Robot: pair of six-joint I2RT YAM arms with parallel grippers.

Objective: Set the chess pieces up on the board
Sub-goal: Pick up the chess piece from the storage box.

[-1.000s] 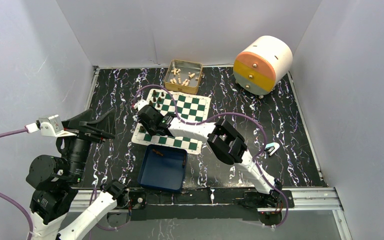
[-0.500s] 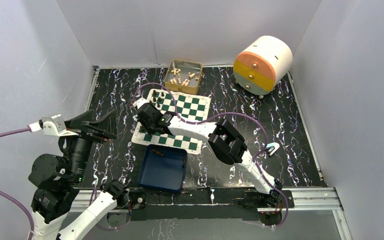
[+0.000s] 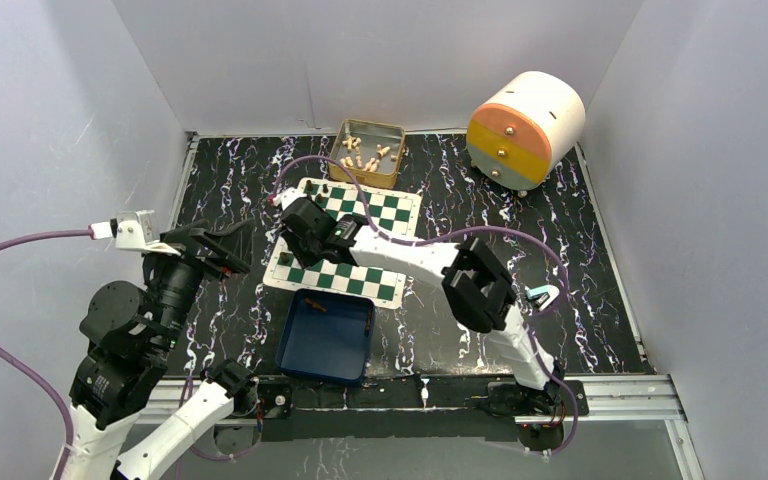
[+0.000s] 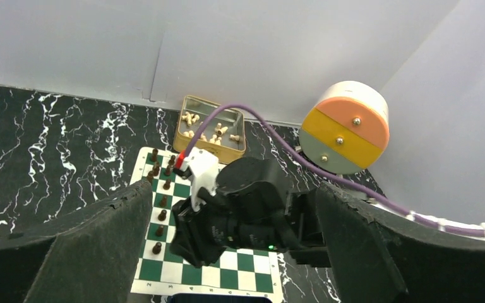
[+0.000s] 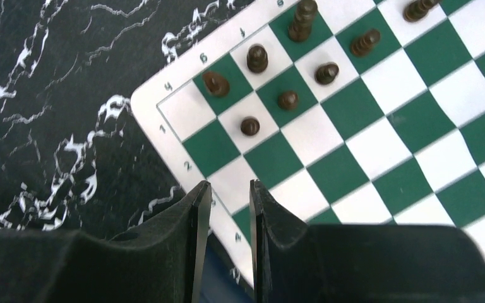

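Right gripper [image 5: 227, 189] hovering low over the corner of the board [image 5: 417, 120], fingers only a narrow gap apart and nothing between them, just bare squares showing through. The chess pieces [image 5: 287, 100] stand ahead of my fingertips, two short rows running away along the board's edge, all upright as far as I can tell, the nearest pawn just ahead of the tips and a touch to the right. The squares directly under me and those next in line on this side of that pawn are bare, so I judge the rows only partly filled and the setup well short of done. With empty jaws, I read this as the gap between placements, with a fetch due. My left gripper [image 4: 233, 189] hangs well off to the side with its fingers spread wide, holding nothing and looking down on the board from a distance. The blue tray [image 3: 330, 345] sits behind my right gripper, toward my base; a dark speck near its far rim may be a piece, too small to be sure. The next move calls for lifting clear of the standing pawns, swinging back to the tray, and closing precisely on something tiny. The gold tin [image 3: 337, 150] beyond the board holds pale pieces, not mine to fetch.
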